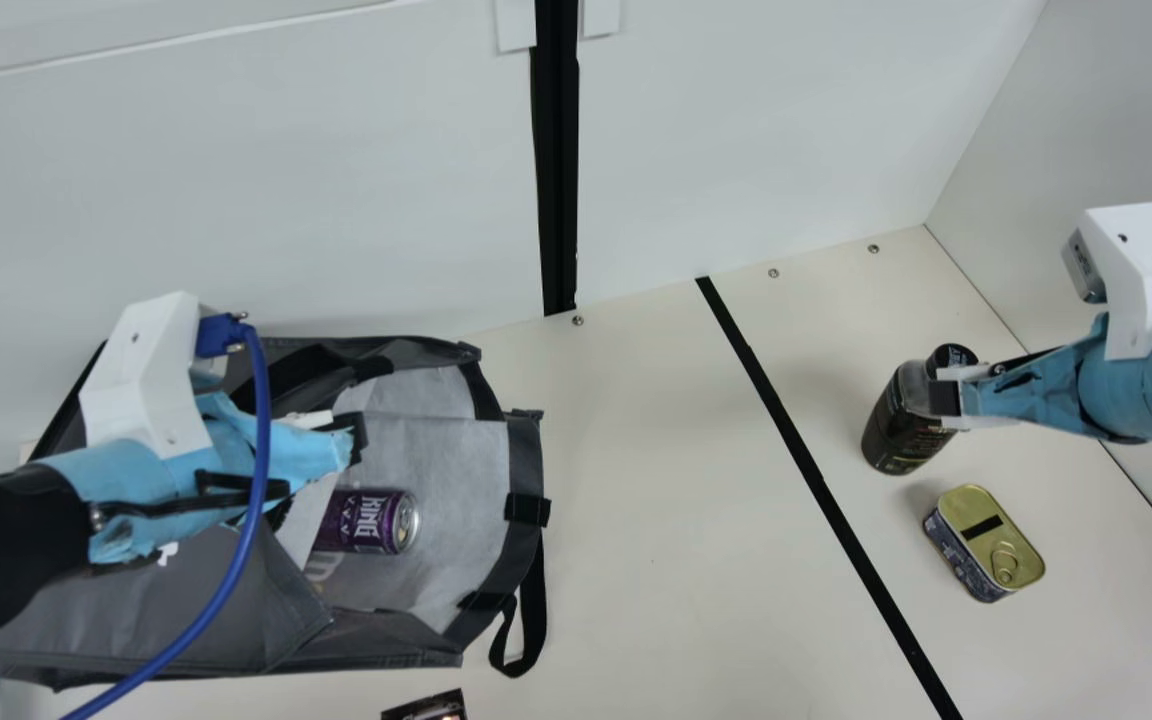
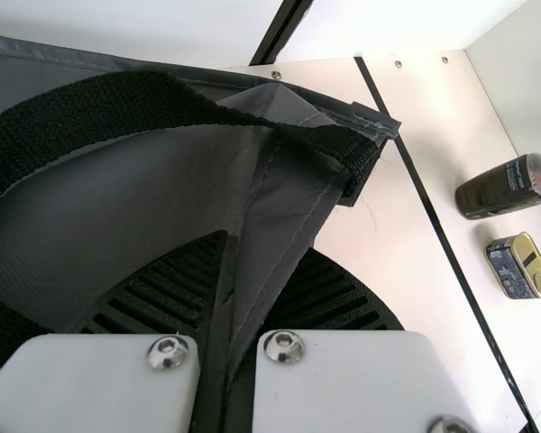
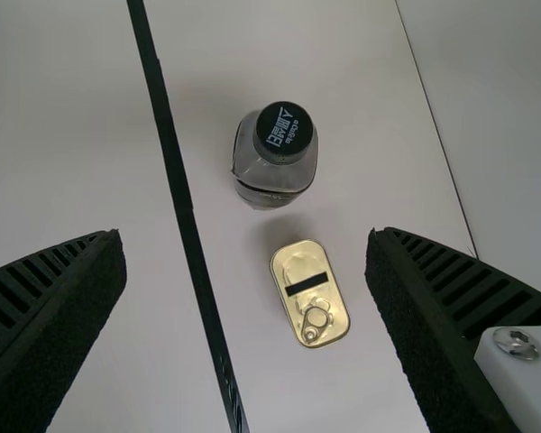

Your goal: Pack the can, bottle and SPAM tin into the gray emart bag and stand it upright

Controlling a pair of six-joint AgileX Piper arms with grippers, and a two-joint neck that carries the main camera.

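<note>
With the can (image 1: 366, 520) lying inside the gray emart bag (image 1: 524, 460) at left, attention swings right, where the bottle (image 1: 901, 425) looks like the next pick. It stands upright beyond the black strip (image 1: 806, 470), the SPAM tin (image 1: 986, 545) just nearer and a touch to its right, flat on the table with its gold lid up. Over there, the right gripper (image 3: 245, 234) has its fingers spread wide, nothing between them. And the left gripper (image 2: 267, 242)? Pinching a fold of gray fabric by the bag's mouth, which faces right.

Now for the neat work: best to center on the bottle's body, below the cap, one finger to each side, and go low enough for a full grip before closing. Careful with the tin, close enough that a dipping finger could nudge it! A pinch on the narrow cap alone might let the bottle swing. Once it's lifted, the route should run left across the strip, level with the open mouth, then in beside the can. The left should keep that fold firm, because a sagging mouth could snag the bottle.
</note>
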